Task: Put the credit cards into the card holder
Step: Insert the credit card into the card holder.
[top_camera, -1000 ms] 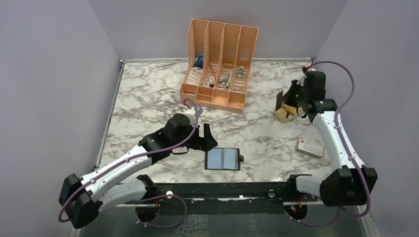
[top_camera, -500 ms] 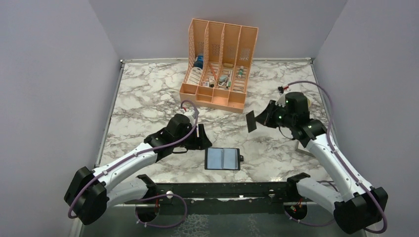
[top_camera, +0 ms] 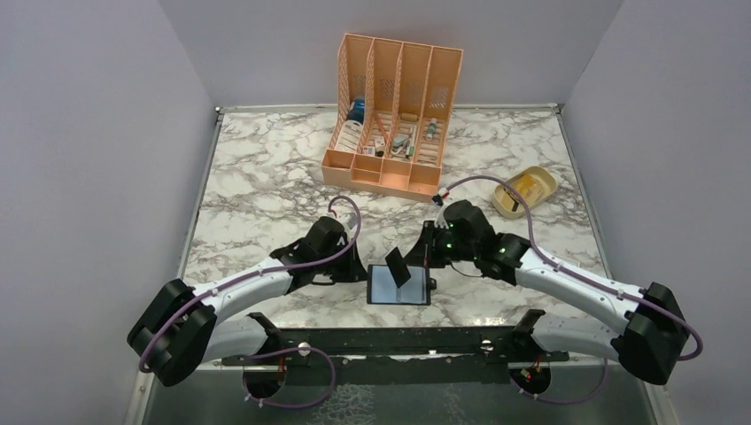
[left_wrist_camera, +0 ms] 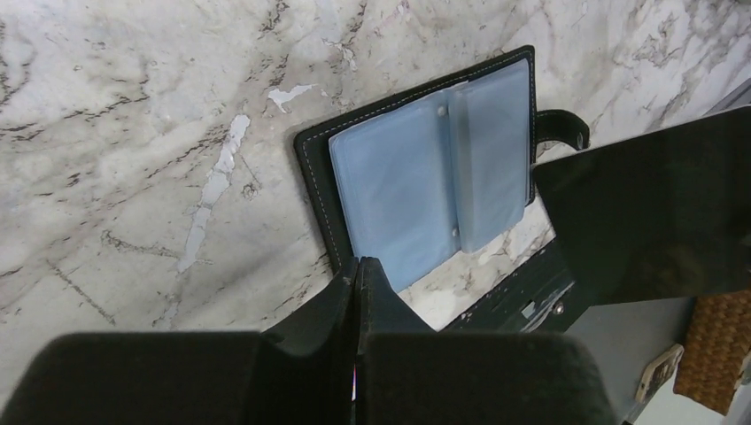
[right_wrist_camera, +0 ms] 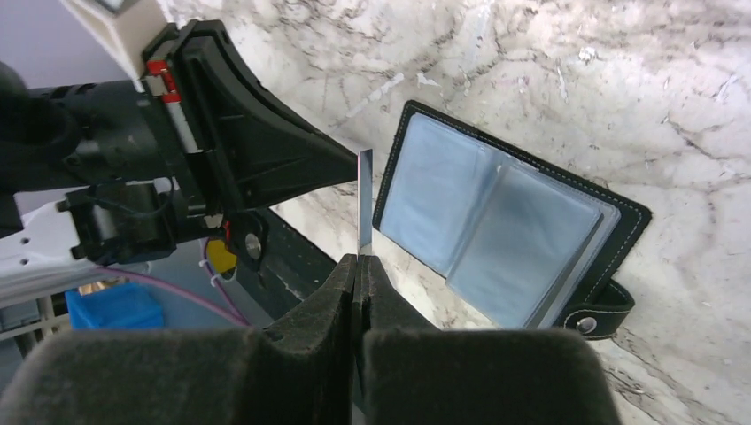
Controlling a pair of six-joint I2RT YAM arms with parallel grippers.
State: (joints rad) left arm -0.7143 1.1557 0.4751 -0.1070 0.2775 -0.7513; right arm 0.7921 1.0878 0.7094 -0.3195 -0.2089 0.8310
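The card holder [top_camera: 400,290] lies open on the marble near the front edge, grey-blue pockets up [left_wrist_camera: 434,168] [right_wrist_camera: 496,221]. A dark credit card [top_camera: 398,266] hangs tilted just above its left half, with my right gripper [top_camera: 413,261] shut on it. That card shows edge-on in the right wrist view [right_wrist_camera: 364,199] and as a broad dark sheet in the left wrist view [left_wrist_camera: 655,212]. My left gripper [top_camera: 359,268] is shut, nothing visible between its fingers, its tips [left_wrist_camera: 357,263] at the holder's left border. I cannot tell whether they press on it.
The tall orange organizer [top_camera: 394,115] stands at the back centre. A beige oval dish [top_camera: 547,180] with something dark in it sits at the back right. The black front rail [top_camera: 398,336] runs just beyond the holder's near side.
My right arm swung from the dish at the back right to above the holder, carrying the dark card. My left gripper closed and moved to the holder's left border.
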